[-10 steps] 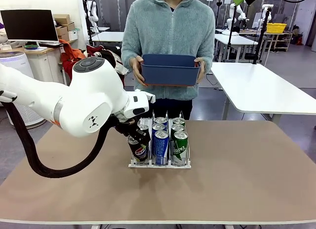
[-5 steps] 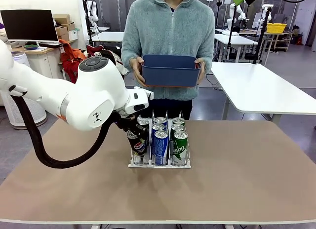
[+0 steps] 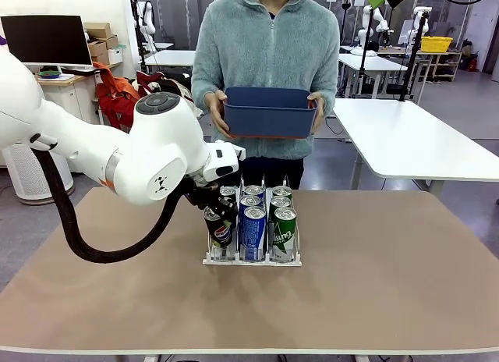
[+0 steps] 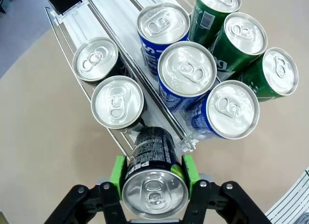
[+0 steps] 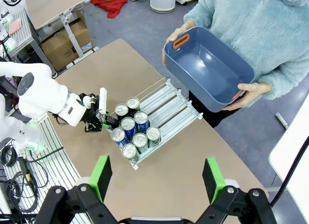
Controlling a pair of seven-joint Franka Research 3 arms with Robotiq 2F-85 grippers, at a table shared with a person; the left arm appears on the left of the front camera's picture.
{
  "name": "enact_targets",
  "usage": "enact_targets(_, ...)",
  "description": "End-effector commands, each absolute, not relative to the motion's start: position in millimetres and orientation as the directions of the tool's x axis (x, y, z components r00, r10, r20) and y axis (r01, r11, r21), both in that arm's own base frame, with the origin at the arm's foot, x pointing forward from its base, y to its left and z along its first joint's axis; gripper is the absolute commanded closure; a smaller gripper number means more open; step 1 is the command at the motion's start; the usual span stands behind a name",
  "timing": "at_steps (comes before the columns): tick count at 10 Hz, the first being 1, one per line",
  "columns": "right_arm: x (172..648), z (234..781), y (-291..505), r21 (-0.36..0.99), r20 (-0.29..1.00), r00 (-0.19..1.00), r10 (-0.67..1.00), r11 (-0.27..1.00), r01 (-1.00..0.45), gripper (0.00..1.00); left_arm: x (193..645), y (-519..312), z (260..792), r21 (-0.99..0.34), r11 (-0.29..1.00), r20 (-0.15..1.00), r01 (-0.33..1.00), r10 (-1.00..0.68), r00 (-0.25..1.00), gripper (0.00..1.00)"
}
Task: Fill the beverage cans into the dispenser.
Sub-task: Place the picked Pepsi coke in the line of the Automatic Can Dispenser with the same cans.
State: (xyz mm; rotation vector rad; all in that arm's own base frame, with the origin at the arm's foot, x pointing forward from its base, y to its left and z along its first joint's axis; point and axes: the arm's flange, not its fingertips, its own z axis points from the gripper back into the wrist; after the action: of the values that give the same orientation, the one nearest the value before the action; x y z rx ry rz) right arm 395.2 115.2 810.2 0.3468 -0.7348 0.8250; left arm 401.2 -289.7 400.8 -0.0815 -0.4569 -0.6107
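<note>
The black can (image 3: 221,231) I hold at the near left of the rack (image 3: 212,261) carries a round red, white and blue Pepsi badge on its side. From my left wrist, the same can shows big white letters under its rim, starting "PE", the rest cut off by the curve, and above them a block of fine white print too small to read. The near green can (image 3: 285,236) on the right bears white script that looks like "sing". The near blue can (image 3: 255,233) has lettering I cannot make out.

Front level, wrists overhead, dispenser (image 3: 252,237) shared
</note>
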Motion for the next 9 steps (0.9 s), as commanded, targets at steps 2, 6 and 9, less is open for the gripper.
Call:
enact_targets(2, 394, 810, 115, 0.004, 0.709, 0.454, 0.539, 0.642, -0.767, 0.00, 400, -287, 408, 0.066, 0.822, 0.457, 0.566, -0.529, 0.715, 0.42)
enact_targets(6, 394, 810, 115, 0.004, 0.709, 0.454, 0.539, 0.642, -0.767, 0.00, 403, -292, 387, 0.038, 0.815, 0.410, 0.579, -0.541, 0.734, 0.42)
enact_targets(9, 394, 810, 115, 0.004, 0.709, 0.454, 0.539, 0.642, -0.767, 0.00, 402, -294, 385, 0.045, 0.813, 0.390, 0.580, -0.549, 0.740, 0.32)
